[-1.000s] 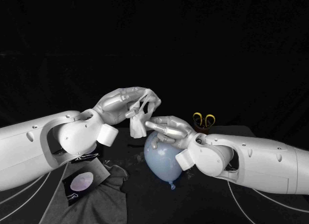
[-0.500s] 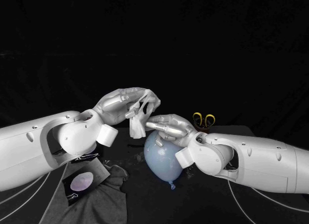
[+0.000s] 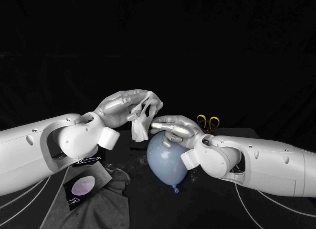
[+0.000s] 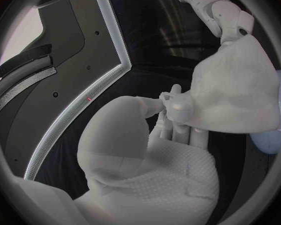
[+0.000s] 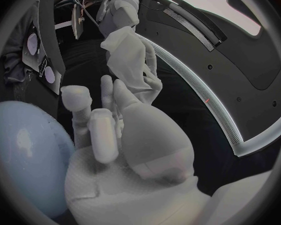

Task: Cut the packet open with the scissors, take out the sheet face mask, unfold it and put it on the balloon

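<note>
My left hand (image 3: 129,107) is raised and pinches the top of the white folded sheet mask (image 3: 140,128), which hangs down from its fingers. In the left wrist view the left hand (image 4: 173,116) holds the mask (image 4: 234,92) as a broad pale fold. My right hand (image 3: 174,129) hovers just over the pale blue balloon (image 3: 165,161), its fingers stretched towards the mask's lower edge with nothing held. The right wrist view shows the right hand (image 5: 109,130) beside the balloon (image 5: 25,155) and the mask (image 5: 131,60) just past its fingertips. The yellow-handled scissors (image 3: 208,122) lie behind the right hand.
The cut packet (image 3: 81,186), with a pale oval on its dark face, lies on a grey cloth (image 3: 106,205) at the front left, under my left arm. Both forearms crowd the table's middle around the balloon.
My right hand has shifted slightly and its fingers have stayed close to the hanging mask. The left hand has kept the mask at the same height.
</note>
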You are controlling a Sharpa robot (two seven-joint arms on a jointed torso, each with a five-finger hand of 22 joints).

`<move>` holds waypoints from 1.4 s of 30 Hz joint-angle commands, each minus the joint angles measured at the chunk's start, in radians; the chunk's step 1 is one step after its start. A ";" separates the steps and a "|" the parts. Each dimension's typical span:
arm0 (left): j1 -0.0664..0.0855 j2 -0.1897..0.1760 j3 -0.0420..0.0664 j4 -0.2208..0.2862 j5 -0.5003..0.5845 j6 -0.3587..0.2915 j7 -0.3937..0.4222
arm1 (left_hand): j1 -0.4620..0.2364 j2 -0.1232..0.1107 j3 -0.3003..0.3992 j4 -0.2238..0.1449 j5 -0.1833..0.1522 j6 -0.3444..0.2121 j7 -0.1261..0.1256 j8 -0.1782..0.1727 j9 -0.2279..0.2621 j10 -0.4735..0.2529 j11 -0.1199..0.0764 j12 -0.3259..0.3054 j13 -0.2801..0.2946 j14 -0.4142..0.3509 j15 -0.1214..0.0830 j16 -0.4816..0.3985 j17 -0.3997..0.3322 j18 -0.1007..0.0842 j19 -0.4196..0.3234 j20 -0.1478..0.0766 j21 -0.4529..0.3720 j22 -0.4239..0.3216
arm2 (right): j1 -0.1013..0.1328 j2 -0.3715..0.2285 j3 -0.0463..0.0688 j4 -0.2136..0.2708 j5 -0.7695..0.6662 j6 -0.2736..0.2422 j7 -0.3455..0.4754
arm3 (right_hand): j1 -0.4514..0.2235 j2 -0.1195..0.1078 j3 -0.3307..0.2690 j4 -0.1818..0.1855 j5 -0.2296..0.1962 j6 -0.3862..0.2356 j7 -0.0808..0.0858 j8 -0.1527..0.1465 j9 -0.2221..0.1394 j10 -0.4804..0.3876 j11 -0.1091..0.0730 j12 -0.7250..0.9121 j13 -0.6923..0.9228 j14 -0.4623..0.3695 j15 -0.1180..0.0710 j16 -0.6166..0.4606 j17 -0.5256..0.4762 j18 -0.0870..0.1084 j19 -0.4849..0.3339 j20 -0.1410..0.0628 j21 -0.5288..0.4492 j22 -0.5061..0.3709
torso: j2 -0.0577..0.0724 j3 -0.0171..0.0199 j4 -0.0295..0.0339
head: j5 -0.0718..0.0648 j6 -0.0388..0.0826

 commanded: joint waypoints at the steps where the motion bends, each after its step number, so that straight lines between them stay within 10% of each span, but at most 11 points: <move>1: 0.000 0.002 0.001 0.002 -0.001 0.016 0.011 | -0.002 -0.003 -0.004 -0.002 0.006 -0.001 0.019 0.007 0.212 -0.006 -0.001 -0.002 -0.001 0.009 0.000 0.003 0.000 0.012 0.000 0.000 0.003 0.001 | 0.001 0.001 0.001 -0.009 -0.007 0.045 -0.007 | -0.068 -0.020 -0.006 0.012 -0.003 -0.077 0.036 -0.071 -0.014 -0.089 0.018 -0.073 -0.036 0.033 0.032 0.001 0.001 -0.009 -0.012 0.015 -0.016 -0.013 | 0.000 0.0001 0.0008 | -0.001 0.003; 4: 0.000 0.002 0.001 0.004 -0.001 0.017 0.011 | -0.002 -0.003 -0.004 -0.002 0.006 -0.001 0.019 0.007 0.212 -0.006 -0.001 -0.002 -0.001 0.009 0.000 0.003 0.000 0.012 0.000 0.000 0.003 0.001 | 0.001 0.003 0.001 -0.019 -0.021 0.101 -0.025 | -0.139 -0.110 -0.073 0.013 0.003 -0.181 0.075 -0.164 -0.057 -0.226 0.066 -0.156 -0.089 0.030 0.071 0.003 -0.001 -0.004 -0.042 0.047 -0.072 -0.066 | 0.001 0.0005 0.0008 | 0.000 0.002; 9: 0.000 0.001 0.001 0.005 -0.001 0.017 0.011 | -0.002 -0.003 -0.005 -0.001 0.006 0.000 0.019 0.007 0.212 -0.005 -0.001 -0.002 -0.001 0.010 0.000 0.004 0.000 0.012 0.000 0.000 0.006 0.003 | 0.001 0.007 0.001 -0.029 -0.028 0.170 -0.044 | -0.154 -0.128 -0.125 -0.002 0.002 -0.252 0.090 -0.221 -0.079 -0.318 0.083 -0.170 -0.130 0.023 0.086 0.004 -0.010 0.014 -0.064 0.076 -0.120 -0.113 | 0.001 0.0005 0.0010 | 0.000 0.002; 26: 0.000 0.005 0.001 0.002 -0.001 0.016 0.012 | -0.002 -0.003 -0.005 -0.001 0.006 0.000 0.019 0.007 0.212 -0.005 -0.001 -0.002 -0.001 0.011 -0.001 0.004 -0.001 0.013 -0.001 0.000 0.006 0.003 | 0.000 0.029 0.001 -0.063 -0.011 0.280 -0.076 | -0.151 -0.102 -0.173 -0.021 0.002 -0.259 0.086 -0.239 -0.083 -0.345 0.081 -0.158 -0.158 0.019 0.085 0.006 -0.014 0.023 -0.066 0.085 -0.136 -0.136 | 0.001 0.0003 0.0009 | -0.004 -0.001; 34: 0.000 0.008 0.001 0.002 -0.001 0.016 0.011 | -0.002 -0.003 -0.005 -0.001 0.006 0.000 0.019 0.007 0.212 -0.005 -0.001 -0.002 -0.001 0.011 -0.001 0.004 -0.001 0.013 -0.001 0.000 0.006 0.003 | 0.000 0.050 0.003 -0.076 -0.006 0.228 -0.045 | -0.123 -0.041 -0.224 -0.082 0.002 -0.162 0.032 -0.212 -0.075 -0.256 0.037 -0.113 -0.178 0.023 0.033 0.006 -0.013 0.020 -0.042 0.039 -0.122 -0.136 | 0.001 0.0002 0.0007 | 0.007 -0.002; 42: 0.000 0.007 0.001 -0.001 -0.001 0.018 0.001 | -0.002 -0.003 -0.006 0.000 0.006 0.001 0.018 0.007 0.211 -0.004 -0.002 -0.002 -0.001 0.012 -0.001 0.005 -0.002 0.012 0.000 0.000 0.009 0.006 | 0.000 0.057 0.005 -0.079 -0.002 0.193 -0.023 | -0.113 0.015 -0.248 -0.126 0.003 -0.079 0.014 -0.201 -0.083 -0.162 0.028 -0.091 -0.192 0.027 0.039 0.007 -0.010 0.013 -0.026 0.038 -0.107 -0.127 | 0.000 -0.0003 0.0010 | 0.011 -0.004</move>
